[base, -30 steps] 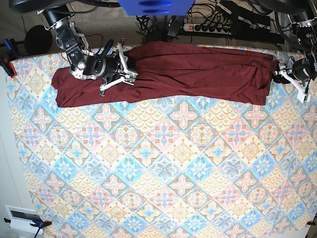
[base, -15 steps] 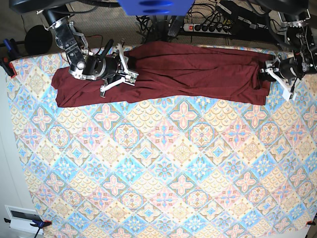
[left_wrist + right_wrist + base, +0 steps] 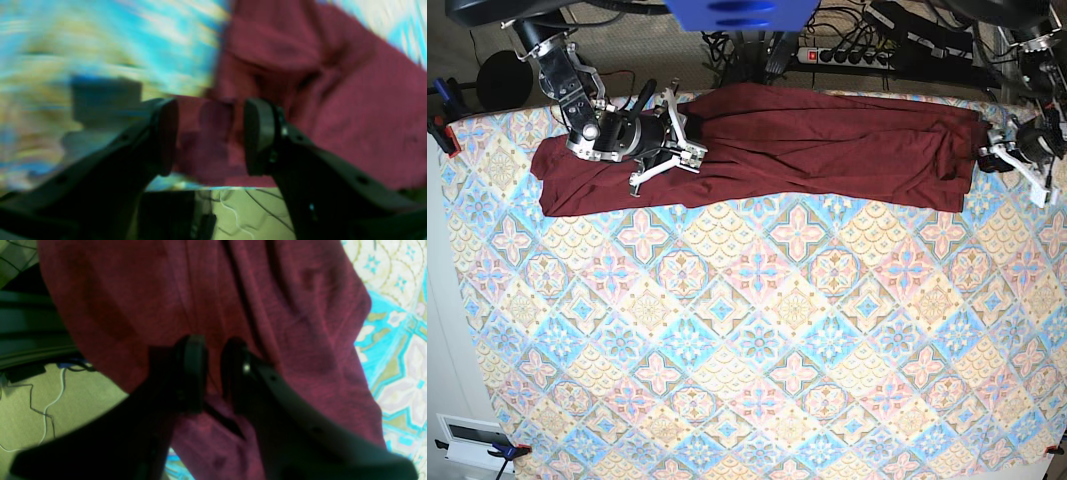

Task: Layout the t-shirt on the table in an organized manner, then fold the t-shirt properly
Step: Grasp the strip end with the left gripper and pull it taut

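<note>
Since half a second ago your left claw [image 3: 1015, 150] has pulled back outward from the t-shirt [image 3: 827, 140], and the wrist view is smeared by that motion. Its jaws stand apart with nothing pinched; only the shirt's end corner shows beyond the gap between them. Your right claw [image 3: 213, 373] has not shifted: its jaws are nearly together, hovering over the shirt with no cloth held. The shirt lies as a long bunched strip along the far edge of the table [image 3: 757, 340], stretching between the two claws, not yet spread flat.
</note>
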Robot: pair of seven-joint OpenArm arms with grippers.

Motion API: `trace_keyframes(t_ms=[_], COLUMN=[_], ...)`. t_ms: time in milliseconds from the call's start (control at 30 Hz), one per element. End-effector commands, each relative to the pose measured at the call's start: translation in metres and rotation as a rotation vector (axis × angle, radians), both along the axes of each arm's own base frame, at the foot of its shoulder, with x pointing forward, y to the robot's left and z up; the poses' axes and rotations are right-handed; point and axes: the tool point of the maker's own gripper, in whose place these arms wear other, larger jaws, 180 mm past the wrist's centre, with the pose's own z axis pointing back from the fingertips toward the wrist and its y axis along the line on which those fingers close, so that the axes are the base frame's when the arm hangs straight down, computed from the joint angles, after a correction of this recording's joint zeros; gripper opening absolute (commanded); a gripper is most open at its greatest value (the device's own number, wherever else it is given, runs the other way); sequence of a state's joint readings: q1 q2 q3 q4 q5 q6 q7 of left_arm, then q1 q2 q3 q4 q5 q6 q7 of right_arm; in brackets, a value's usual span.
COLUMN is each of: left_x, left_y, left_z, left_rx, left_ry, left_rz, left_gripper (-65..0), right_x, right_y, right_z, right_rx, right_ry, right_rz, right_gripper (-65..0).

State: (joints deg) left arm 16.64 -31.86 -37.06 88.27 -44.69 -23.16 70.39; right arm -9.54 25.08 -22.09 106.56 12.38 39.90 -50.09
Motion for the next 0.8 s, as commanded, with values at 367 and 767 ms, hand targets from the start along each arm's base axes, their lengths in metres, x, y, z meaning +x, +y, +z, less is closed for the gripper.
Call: trace_keyframes(t_ms=[367,767], left_x=[-0.004,-0.01], left_y=[0.007,-0.011], left_z=[-0.011,-0.048], left_rx=[0.085,0.024], left_ry=[0.041,0.091], left_rz=[0.006,0.026], left_gripper=[-34.1,-34.1], right_x=[0.008,0.008], right_y=[0.008,0.008], right_z=[0.021,0.021], right_rx=[0.039,0.04], right_ry=[-0.061,-0.062], right_rz=[0.021,0.021], right_gripper=[-52.3,-52.3])
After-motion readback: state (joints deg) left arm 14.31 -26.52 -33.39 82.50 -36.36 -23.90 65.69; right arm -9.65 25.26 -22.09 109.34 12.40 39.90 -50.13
